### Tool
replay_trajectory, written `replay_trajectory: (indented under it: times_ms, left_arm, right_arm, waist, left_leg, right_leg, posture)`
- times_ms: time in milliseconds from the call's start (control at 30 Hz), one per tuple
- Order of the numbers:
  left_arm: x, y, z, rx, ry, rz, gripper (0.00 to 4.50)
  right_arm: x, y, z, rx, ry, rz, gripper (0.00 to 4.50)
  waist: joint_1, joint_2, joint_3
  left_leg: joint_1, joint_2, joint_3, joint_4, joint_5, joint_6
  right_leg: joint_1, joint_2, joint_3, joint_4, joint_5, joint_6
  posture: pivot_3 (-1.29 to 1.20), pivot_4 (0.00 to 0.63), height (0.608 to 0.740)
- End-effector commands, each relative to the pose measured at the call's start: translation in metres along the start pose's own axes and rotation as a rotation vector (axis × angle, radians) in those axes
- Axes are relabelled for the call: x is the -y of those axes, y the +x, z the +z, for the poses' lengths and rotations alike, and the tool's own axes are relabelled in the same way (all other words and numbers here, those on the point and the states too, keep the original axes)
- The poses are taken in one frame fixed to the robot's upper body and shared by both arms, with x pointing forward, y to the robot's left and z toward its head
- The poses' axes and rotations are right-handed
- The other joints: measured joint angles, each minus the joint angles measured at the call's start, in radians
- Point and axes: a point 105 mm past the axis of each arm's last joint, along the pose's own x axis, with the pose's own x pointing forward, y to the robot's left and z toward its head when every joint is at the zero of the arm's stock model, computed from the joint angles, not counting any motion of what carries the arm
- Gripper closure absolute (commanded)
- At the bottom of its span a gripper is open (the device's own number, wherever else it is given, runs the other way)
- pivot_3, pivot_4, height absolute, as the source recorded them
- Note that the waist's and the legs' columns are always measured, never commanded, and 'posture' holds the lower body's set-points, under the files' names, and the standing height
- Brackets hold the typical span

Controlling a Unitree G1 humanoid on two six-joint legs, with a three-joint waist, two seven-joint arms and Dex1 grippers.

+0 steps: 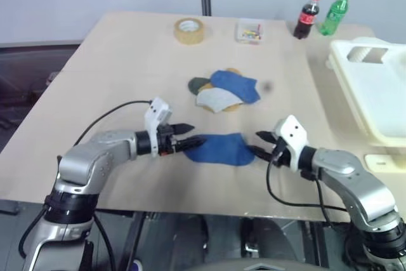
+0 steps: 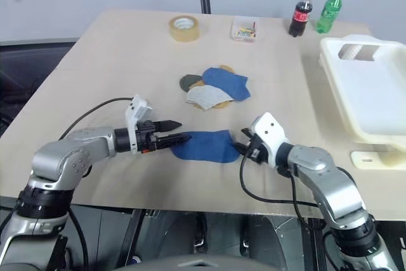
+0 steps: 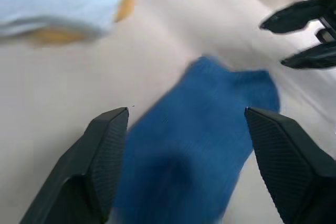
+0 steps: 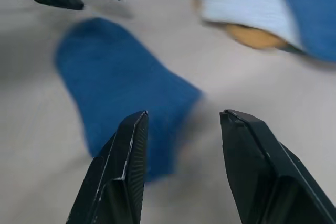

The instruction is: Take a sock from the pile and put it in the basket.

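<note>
A single blue sock (image 1: 219,149) lies flat on the table between my two grippers. My left gripper (image 1: 190,136) is open at the sock's left end, its fingers (image 3: 110,145) spread wide on either side of the fabric. My right gripper (image 1: 261,144) is open at the sock's right end, and the sock's edge (image 4: 126,87) reaches in beside one finger. The pile (image 1: 225,91) of blue, grey, yellow and dark green socks sits just beyond, mid-table. The cream-white basket (image 1: 380,87) stands at the table's right side.
A roll of tape (image 1: 189,30), a small clear box (image 1: 249,32), a cola bottle (image 1: 307,15) and a green bottle (image 1: 335,13) stand along the far edge. A small cream piece (image 1: 380,162) lies in front of the basket.
</note>
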Motion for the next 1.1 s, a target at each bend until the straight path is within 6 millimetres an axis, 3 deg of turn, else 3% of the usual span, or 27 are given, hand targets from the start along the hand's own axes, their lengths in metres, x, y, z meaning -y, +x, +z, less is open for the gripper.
replay_trajectory:
  times_ms: [33,267,300,333,400,500,533,633,667,767,800,833,933,1000,1100]
  left_arm:
    - [-0.002,-0.003,-0.004,0.005,0.131,0.087,0.65]
    - [-0.016,0.029,-0.034,-0.007,0.085,0.203,0.65]
    - [-0.016,0.031,-0.038,-0.011,0.084,0.205,1.15]
    - [-0.014,0.032,-0.04,-0.007,0.078,0.197,1.32]
    - [-0.01,0.03,-0.043,-0.003,0.074,0.188,2.07]
    - [-0.008,0.023,-0.041,0.02,0.078,0.191,3.25]
    - [-0.006,0.02,-0.036,0.054,0.077,0.184,3.68]
    - [-0.002,0.008,-0.018,0.158,0.077,0.184,3.68]
    - [0.0,0.004,-0.013,0.182,0.085,0.173,3.43]
    - [0.004,-0.007,-0.002,0.217,0.109,0.173,2.12]
    - [0.002,-0.01,0.001,0.222,0.129,0.195,2.01]
    - [0.001,-0.012,0.003,0.226,0.144,0.214,1.42]
    - [0.001,-0.019,0.006,0.23,0.18,0.232,0.11]
    - [0.0,-0.023,0.005,0.215,0.197,0.241,0.11]
    - [-0.001,-0.034,0.007,0.218,0.216,0.267,0.11]
  right_arm:
    - [0.0,0.005,0.009,0.019,0.024,0.026,2.26]
    - [0.017,0.019,-0.027,-0.134,0.006,-0.033,2.26]
    - [0.018,0.019,-0.032,-0.152,0.004,-0.036,2.51]
    - [0.018,0.019,-0.036,-0.167,-0.008,-0.035,2.76]
    - [0.02,0.017,-0.039,-0.178,-0.037,-0.041,3.4]
    - [0.023,0.015,-0.029,-0.137,-0.058,-0.047,4.5]
    - [0.025,0.015,-0.023,-0.107,-0.072,-0.06,4.5]
    - [0.026,0.013,-0.005,-0.043,-0.073,-0.015,4.5]
    - [0.029,0.013,0.003,-0.015,-0.07,-0.017,4.19]
    - [0.039,0.015,0.022,0.043,-0.105,-0.035,2.9]
    - [0.043,0.017,0.027,0.056,-0.117,-0.048,2.77]
    - [0.045,0.018,0.029,0.061,-0.128,-0.052,2.23]
    - [0.053,0.024,0.03,0.054,-0.145,-0.047,2.22]
    - [0.056,0.026,0.029,0.043,-0.169,-0.03,2.22]
    - [0.083,0.038,0.029,0.026,-0.209,-0.117,2.22]
  waist:
    - [0.004,0.0,0.0]
    - [0.02,0.0,0.0]
    - [0.017,0.0,-0.001]
    - [0.017,0.001,-0.001]
    - [0.015,0.002,-0.002]
    - [0.015,0.002,-0.002]
    - [0.015,0.002,-0.002]
    - [0.015,0.002,-0.002]
    - [0.015,0.002,-0.001]
    - [0.015,0.002,-0.001]
    - [0.015,0.002,-0.001]
    - [0.015,0.002,-0.001]
    - [0.014,0.002,-0.001]
    - [0.016,0.002,-0.001]
    - [0.012,0.002,-0.001]
  left_leg:
    - [0.0,-0.001,0.001,0.0,0.0,0.0]
    - [0.0,-0.002,-0.003,0.002,0.0,0.001]
    - [0.0,-0.002,-0.004,0.003,0.0,0.001]
    - [0.001,-0.001,-0.004,0.003,0.0,0.001]
    - [0.002,-0.001,-0.004,0.003,0.0,0.001]
    - [0.003,-0.001,-0.004,0.003,0.0,0.001]
    - [0.002,-0.001,-0.004,0.003,0.0,0.001]
    - [0.002,-0.001,-0.005,0.004,0.0,0.001]
    - [0.001,-0.001,-0.005,0.004,0.0,0.001]
    - [0.001,0.0,-0.006,0.005,0.0,0.001]
    - [0.001,0.0,-0.007,0.005,0.0,0.001]
    - [0.001,0.0,-0.006,0.005,0.0,0.001]
    - [0.001,0.0,-0.006,0.005,0.0,0.001]
    - [0.001,0.0,-0.006,0.005,0.0,0.001]
    - [0.001,-0.001,-0.005,0.005,0.0,0.001]
  right_leg:
    - [0.0,-0.001,0.0,0.0,0.0,0.0]
    - [0.003,-0.002,-0.003,0.0,0.001,0.001]
    - [0.004,-0.002,-0.003,0.0,0.001,0.001]
    - [0.005,-0.001,-0.004,0.0,0.001,0.001]
    - [0.006,-0.001,-0.004,0.0,0.001,0.001]
    - [0.006,-0.001,-0.005,0.0,0.001,0.001]
    - [0.006,-0.001,-0.005,0.0,0.001,0.001]
    - [0.006,-0.001,-0.005,0.0,0.001,0.001]
    - [0.006,-0.001,-0.005,0.0,0.001,0.001]
    - [0.006,0.0,-0.006,0.0,0.001,0.001]
    - [0.006,0.0,-0.006,0.0,0.001,0.001]
    - [0.006,0.0,-0.006,0.0,0.001,0.001]
    - [0.006,0.0,-0.006,0.0,0.001,0.001]
    - [0.006,0.0,-0.006,0.0,0.001,0.001]
    - [0.006,0.0,-0.007,0.0,0.001,0.001]
  posture:
    - [0.0,0.15,0.74]
    - [0.0,0.15,0.74]
    - [0.0,0.15,0.74]
    - [0.0,0.15,0.74]
    - [0.0,0.15,0.74]
    - [0.0,0.15,0.74]
    - [0.0,0.15,0.74]
    - [0.0,0.15,0.74]
    - [0.0,0.15,0.74]
    - [0.0,0.15,0.74]
    - [0.0,0.15,0.74]
    - [0.0,0.15,0.74]
    - [0.0,0.15,0.74]
    - [0.0,0.15,0.74]
    - [0.0,0.15,0.74]
